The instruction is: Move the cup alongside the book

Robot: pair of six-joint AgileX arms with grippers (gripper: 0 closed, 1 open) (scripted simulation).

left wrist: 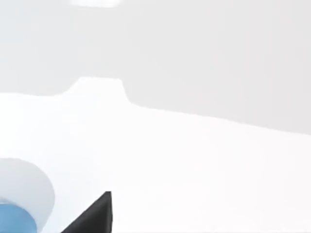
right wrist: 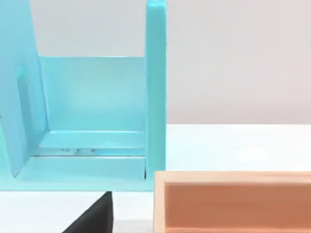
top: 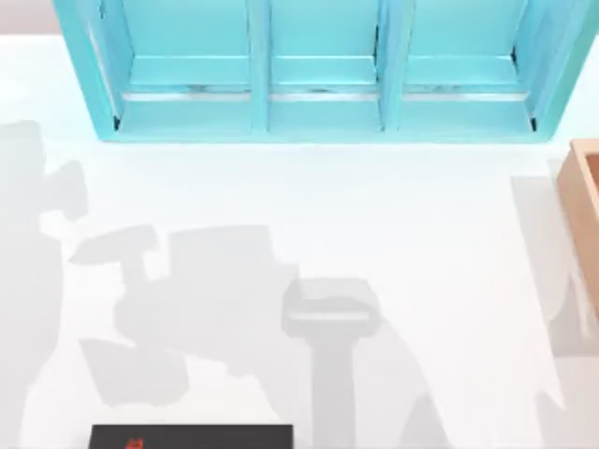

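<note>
**Q:** How far along are you?

**A:** Barely begun, I judge. The table (top: 421,243) carries a teal shelf (top: 318,112) at the back and a wooden box (top: 585,196) at its right edge. The book (top: 192,437) lies flat at the front edge, left of the middle, with bare table beside it. So the cup (left wrist: 22,194) is not yet set alongside it.

**Q:** Where is the cup?

**A:** On the table, near my left gripper (left wrist: 95,216), in the left wrist view. It is cut off, so I cannot tell how it points.

**Q:** And the book?

**A:** Its long axis runs left to right, with the red mark (top: 134,443) toward the left end.

**Q:** Are your jaws released or clenched?

**A:** I cannot tell for either. My right gripper (right wrist: 95,216) is near the box and shelf.
</note>
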